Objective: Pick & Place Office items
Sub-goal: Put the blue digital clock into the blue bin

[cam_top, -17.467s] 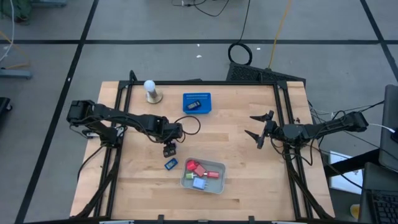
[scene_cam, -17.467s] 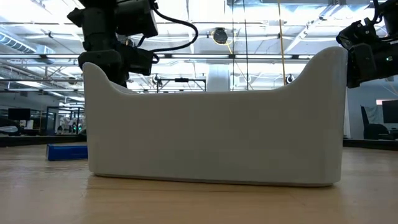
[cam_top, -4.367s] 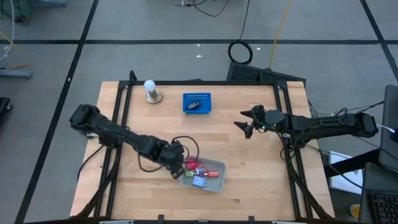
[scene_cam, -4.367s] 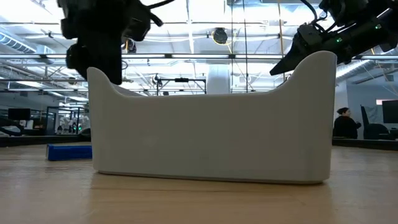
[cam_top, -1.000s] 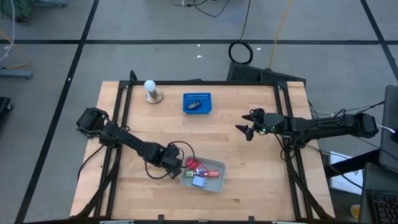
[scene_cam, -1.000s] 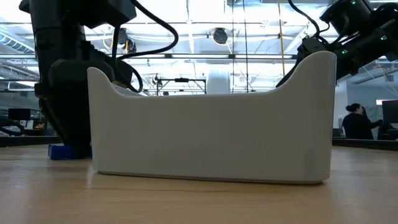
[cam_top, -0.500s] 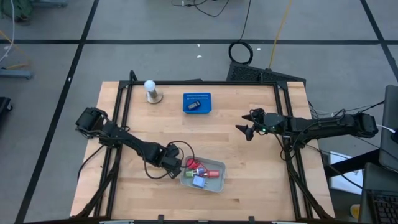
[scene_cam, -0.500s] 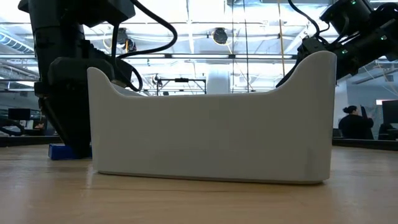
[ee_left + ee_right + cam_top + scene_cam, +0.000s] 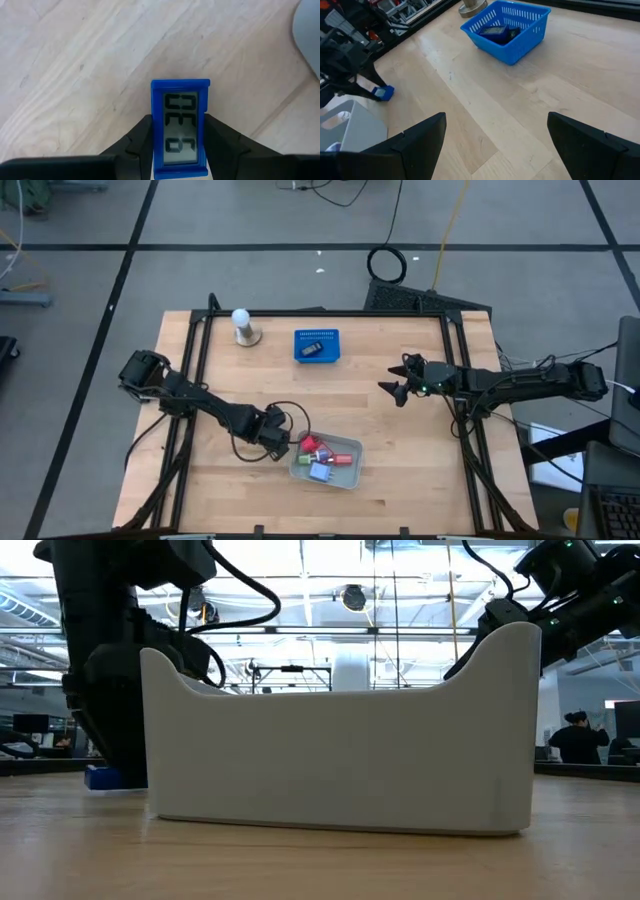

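Your left claw [image 9: 180,145] clenched on blue clock [image 9: 180,127], desk [image 9: 400,430] at 9 o'clock of tray [image 9: 345,472]. Right claw [image 9: 397,383] spread, empty.

You see a blue perforated basket [image 9: 316,345] near the table's [image 9: 400,450] far edge, a white ball on a stand [image 9: 242,326] beside it, and a grey tray [image 9: 345,475] nearer you.

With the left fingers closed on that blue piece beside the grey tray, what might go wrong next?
1. The left gripper pinches the blue clock-like piece by its long sides, but it may still pivot or slip on lifting.
2. The grey tray sits close by; its wall might get bumped or pushed.
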Controlling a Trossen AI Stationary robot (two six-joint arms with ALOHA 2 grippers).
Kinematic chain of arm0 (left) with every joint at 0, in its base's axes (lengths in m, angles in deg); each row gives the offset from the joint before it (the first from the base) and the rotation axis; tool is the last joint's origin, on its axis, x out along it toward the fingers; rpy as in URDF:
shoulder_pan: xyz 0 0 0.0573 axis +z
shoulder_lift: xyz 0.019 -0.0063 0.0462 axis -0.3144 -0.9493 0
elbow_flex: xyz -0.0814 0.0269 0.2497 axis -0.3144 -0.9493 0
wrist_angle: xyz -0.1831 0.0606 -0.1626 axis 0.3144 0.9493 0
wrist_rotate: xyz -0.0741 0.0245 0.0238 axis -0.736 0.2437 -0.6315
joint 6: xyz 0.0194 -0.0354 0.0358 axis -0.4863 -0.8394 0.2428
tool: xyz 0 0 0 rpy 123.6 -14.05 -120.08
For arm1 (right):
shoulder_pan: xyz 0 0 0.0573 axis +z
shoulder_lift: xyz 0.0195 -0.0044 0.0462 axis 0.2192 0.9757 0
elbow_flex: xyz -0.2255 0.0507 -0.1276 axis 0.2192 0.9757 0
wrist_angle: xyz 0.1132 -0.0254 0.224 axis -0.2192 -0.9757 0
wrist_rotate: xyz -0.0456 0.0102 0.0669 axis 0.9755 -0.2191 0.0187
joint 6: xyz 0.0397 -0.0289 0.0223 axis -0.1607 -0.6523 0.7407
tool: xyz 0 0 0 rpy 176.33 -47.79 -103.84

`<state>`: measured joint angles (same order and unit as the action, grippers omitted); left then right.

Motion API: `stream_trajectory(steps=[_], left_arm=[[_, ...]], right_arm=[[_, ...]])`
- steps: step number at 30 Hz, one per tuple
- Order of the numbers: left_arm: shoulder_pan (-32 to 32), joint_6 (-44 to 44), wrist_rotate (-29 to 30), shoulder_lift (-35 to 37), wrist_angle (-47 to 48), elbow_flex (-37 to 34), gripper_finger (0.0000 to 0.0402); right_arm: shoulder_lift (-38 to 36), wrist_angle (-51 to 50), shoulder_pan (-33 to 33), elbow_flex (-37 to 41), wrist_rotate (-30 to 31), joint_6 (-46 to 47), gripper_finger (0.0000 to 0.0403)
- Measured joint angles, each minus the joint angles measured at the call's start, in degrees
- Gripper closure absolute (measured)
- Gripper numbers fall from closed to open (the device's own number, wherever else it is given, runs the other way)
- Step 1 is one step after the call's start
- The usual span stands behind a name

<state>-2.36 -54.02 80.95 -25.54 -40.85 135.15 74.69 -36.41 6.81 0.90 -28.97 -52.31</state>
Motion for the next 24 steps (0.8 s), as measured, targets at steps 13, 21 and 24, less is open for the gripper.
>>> stream_trajectory(steps=[13, 21, 24], left_arm=[[6.6, 4.7, 0.0, 10.2, -4.8, 0.1, 0.0268], [11.6, 10.3, -8.7, 15.1, -12.2, 0.3, 0.0268], [14.0, 12.9, -14.0, 15.2, -15.1, 0.3, 0.0268]], right_arm=[[0.0, 7.0, 2.9, 0.0, -0.1, -4.0, 0.0064], [0.0, 11.1, 4.1, 0.0, 0.1, -23.9, 0.0064], [0.0, 11.5, 4.1, 0.0, 0.1, -30.0, 0.0064]])
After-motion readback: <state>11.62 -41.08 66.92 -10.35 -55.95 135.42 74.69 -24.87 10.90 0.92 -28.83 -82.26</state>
